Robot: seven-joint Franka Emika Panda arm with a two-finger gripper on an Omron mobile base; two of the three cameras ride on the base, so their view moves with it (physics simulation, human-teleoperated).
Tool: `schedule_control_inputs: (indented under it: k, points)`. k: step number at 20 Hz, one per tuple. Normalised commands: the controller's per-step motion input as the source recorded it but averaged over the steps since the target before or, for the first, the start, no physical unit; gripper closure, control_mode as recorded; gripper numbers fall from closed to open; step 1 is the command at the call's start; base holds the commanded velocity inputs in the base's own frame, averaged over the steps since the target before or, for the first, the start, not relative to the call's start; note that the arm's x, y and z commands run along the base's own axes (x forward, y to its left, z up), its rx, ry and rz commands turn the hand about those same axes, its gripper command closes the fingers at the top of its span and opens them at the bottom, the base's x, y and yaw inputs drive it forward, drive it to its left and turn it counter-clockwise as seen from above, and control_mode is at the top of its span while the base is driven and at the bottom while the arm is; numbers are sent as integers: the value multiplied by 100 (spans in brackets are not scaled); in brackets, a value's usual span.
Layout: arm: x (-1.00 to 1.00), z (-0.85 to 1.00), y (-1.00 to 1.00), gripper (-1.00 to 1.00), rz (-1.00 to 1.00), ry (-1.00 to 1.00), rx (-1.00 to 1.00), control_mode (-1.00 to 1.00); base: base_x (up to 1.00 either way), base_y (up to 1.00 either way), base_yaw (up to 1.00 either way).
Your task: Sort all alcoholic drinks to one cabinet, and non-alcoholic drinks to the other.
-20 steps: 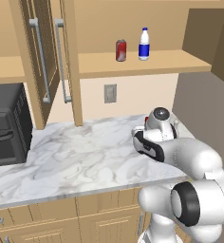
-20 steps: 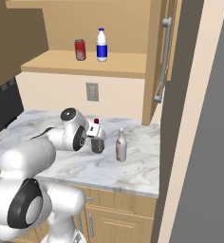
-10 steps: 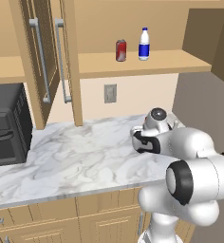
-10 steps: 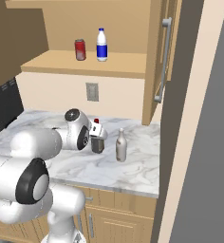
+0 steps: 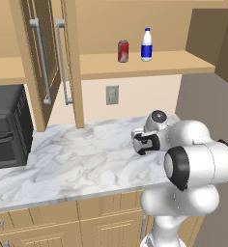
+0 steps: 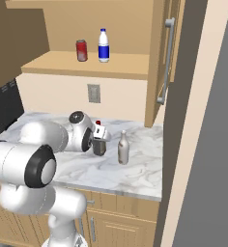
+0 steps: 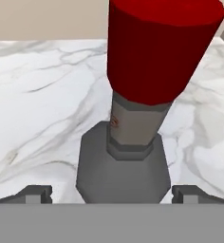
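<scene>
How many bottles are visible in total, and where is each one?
3. The white blue-labelled bottle stands on the cabinet shelf beside the red can; the pale beige bottle and the dark grey red-capped bottle stand on the counter.

A white marble counter [image 5: 77, 164] with grey veins lies on low light-wood drawer cabinets [image 5: 63, 222]. A black oven [image 5: 5, 128] stands at its left end. On the beige wall [image 5: 135, 99] behind there is a grey power outlet [image 5: 112, 95]. A tall grey panel [image 6: 207, 144] closes the right side.
</scene>
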Motion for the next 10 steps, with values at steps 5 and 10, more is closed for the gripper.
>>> schedule_control_inputs:
  k: [5, 10]
  points:
    - [18, -18, 0, -100, 0, 0, 0, -100, 0, 0, 0]
    - [14, -16, 0, -100, 0, 0, 0, -100, 0, 0, 0]
